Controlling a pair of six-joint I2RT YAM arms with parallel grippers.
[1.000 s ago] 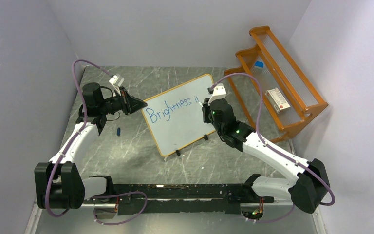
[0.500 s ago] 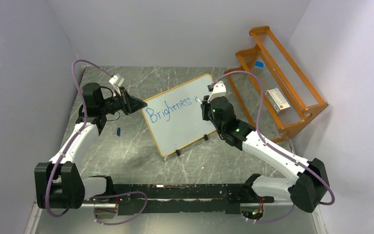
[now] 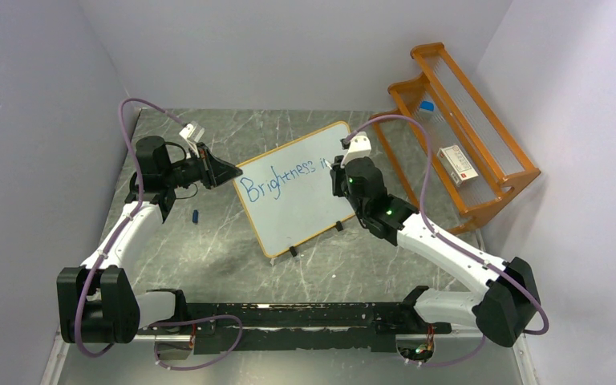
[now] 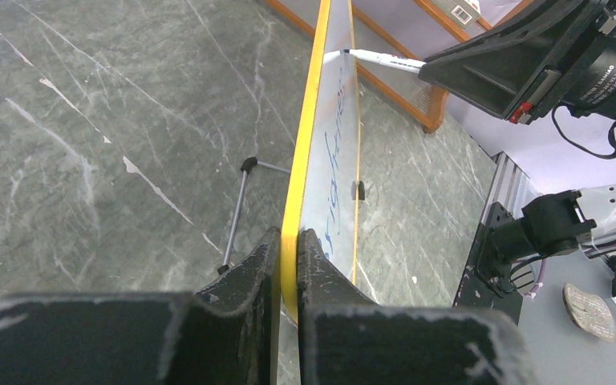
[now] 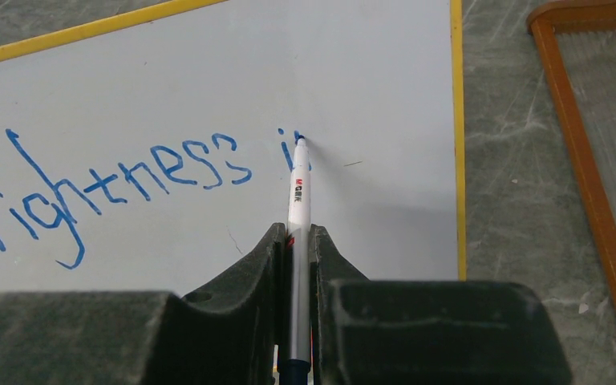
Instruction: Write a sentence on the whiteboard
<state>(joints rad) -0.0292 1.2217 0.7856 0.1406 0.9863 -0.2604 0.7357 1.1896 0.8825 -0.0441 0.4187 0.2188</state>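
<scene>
- Top view: board (image 3: 293, 200) stands tilted on its small feet mid-surface (image 3: 208, 249), between the two arms. Left hand (image 3: 223, 171) is at its left edge, right hand (image 3: 340, 173) at its upper right. Blue sentence (image 3: 279, 176) runs along the top.
- Judgement: a thin, light, stiff panel with a slick face. It would likely tip or skid on those feet, so take it by the frame edge, not the writing face.
- Small blue item (image 3: 196, 216) lies on the surface left of the board, maybe a cap; too small to tell.
- Left wrist: left hand is closed tight on the yellow frame, one finger in front and one behind. Board is seen edge-on, so the lettering is squashed and unreadable. Wire leg (image 4: 237, 204) shows behind. Marker (image 4: 377, 58) tip touches the face at the far end.
- Right wrist: right hand is clamped on the marker, tip on the board at "in". Reads "rightness in": the first letter is cut off at left, the last partly hidden by the marker. Board's lower part and feet are out of frame.
</scene>
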